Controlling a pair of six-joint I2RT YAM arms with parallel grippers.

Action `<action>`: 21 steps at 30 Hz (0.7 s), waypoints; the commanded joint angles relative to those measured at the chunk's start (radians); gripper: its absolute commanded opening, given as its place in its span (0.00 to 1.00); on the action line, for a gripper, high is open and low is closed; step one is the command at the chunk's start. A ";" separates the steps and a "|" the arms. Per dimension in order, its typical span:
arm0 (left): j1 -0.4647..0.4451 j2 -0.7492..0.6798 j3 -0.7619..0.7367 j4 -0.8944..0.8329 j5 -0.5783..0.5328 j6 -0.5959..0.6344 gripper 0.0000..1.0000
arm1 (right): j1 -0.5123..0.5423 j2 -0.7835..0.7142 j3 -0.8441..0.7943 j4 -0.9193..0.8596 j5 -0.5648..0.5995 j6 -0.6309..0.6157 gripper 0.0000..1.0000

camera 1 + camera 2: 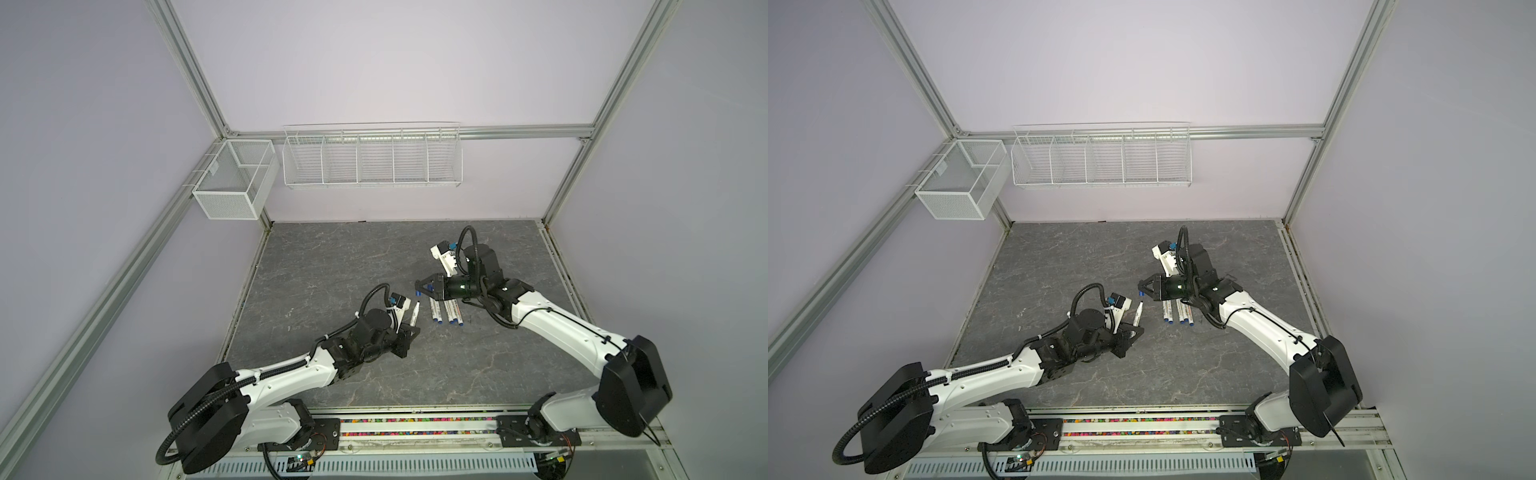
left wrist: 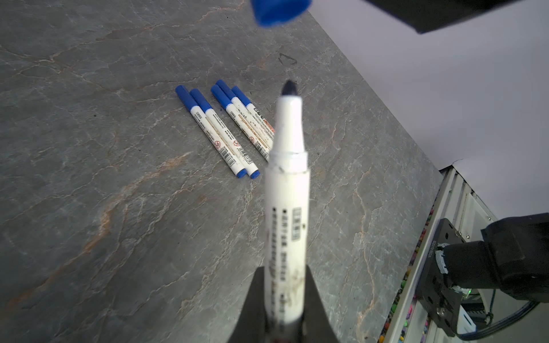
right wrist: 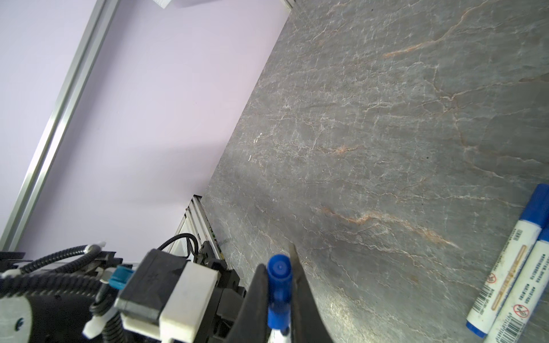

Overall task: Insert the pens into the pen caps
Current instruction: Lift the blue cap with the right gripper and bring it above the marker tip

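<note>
we judge the task nearly finished. five capped pens [image 2: 225, 127] lie in a loose group on the table [image 1: 332, 257], two side by side and three bunched next to them, each with its blue cap seated. the sixth pen [image 2: 288, 184] is the only one bare. the left gripper [image 1: 406, 337] has its jaws pinched on the lower barrel and holds the pen raised off the surface with its dark tip pointing away from the wrist. the right gripper [image 3: 277, 261] has its jaws pressed on the last cap [image 3: 279, 276], holding it crosswise between the fingers.

in a top view the cap hangs close to the pen tip but apart from it, and in the left wrist view it sits off the tip's line. what is left, by our reading, is to line up the cap's mouth with the tip, push the two together and lay the pen down.

room is generous. the meeting point is near the middle of the table, well away from the front rail [image 1: 415, 426] and the side edges, and the far half of the surface is bare. the one thing close by is the capped group, just beside and partly under the right gripper, so we would keep the joining move up in the air and set the pen down on the bare patch to their left.
</note>
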 commanded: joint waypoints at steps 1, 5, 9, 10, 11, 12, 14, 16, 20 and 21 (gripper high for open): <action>-0.003 -0.006 0.023 0.021 0.004 0.017 0.00 | 0.018 0.009 -0.006 -0.043 -0.008 -0.037 0.08; -0.003 -0.009 0.020 0.021 0.002 0.016 0.00 | 0.019 0.002 -0.007 -0.067 0.005 -0.055 0.08; -0.003 -0.007 0.020 0.024 -0.002 0.014 0.00 | 0.022 -0.004 -0.006 -0.086 0.011 -0.071 0.08; -0.003 -0.006 0.020 0.024 0.000 0.015 0.00 | 0.023 -0.006 -0.005 -0.091 0.014 -0.076 0.08; -0.004 -0.005 0.020 0.024 0.002 0.016 0.00 | 0.022 -0.009 -0.003 -0.097 0.022 -0.082 0.08; -0.004 -0.005 0.020 0.025 0.001 0.014 0.00 | 0.022 -0.011 -0.003 -0.102 0.026 -0.088 0.08; -0.004 -0.004 0.020 0.024 0.001 0.014 0.00 | 0.021 -0.017 0.000 -0.109 0.032 -0.097 0.08; -0.003 -0.004 0.020 0.027 0.000 0.012 0.00 | 0.022 -0.020 0.005 -0.113 0.030 -0.102 0.08; -0.003 -0.004 0.020 0.024 0.000 0.013 0.00 | 0.022 -0.023 0.011 -0.121 0.019 -0.112 0.08; -0.003 -0.004 0.020 0.024 -0.001 0.012 0.00 | 0.021 -0.026 0.013 -0.124 0.019 -0.114 0.08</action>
